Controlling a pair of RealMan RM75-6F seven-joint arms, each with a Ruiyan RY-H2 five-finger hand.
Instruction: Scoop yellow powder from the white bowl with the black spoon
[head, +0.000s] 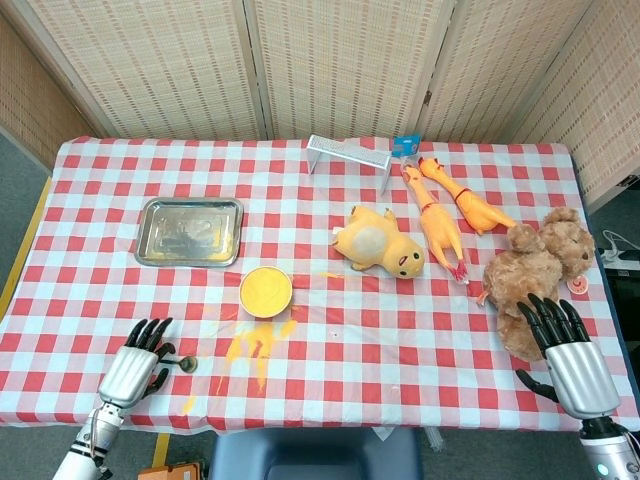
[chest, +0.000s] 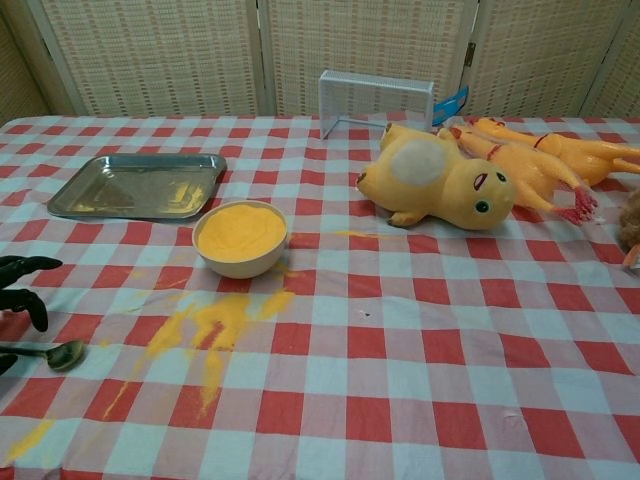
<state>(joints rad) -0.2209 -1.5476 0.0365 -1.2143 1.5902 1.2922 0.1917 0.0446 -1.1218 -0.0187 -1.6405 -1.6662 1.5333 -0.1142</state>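
The white bowl (head: 266, 292) (chest: 241, 238) is full of yellow powder and stands left of the table's middle. The black spoon (head: 185, 364) (chest: 55, 353) lies flat on the cloth near the front left edge, bowl end pointing right. My left hand (head: 136, 368) (chest: 22, 288) rests at the spoon's handle with fingers spread, holding nothing; the handle is mostly hidden under it in the head view. My right hand (head: 570, 355) is open at the front right, beside the teddy bear, far from the bowl.
Spilled yellow powder (head: 255, 350) (chest: 205, 330) streaks the cloth in front of the bowl. A metal tray (head: 190, 231) lies behind the bowl. A yellow plush duck (head: 380, 243), two rubber chickens (head: 440, 215), a brown teddy bear (head: 535, 270) and a white wire rack (head: 348, 153) fill the right and back.
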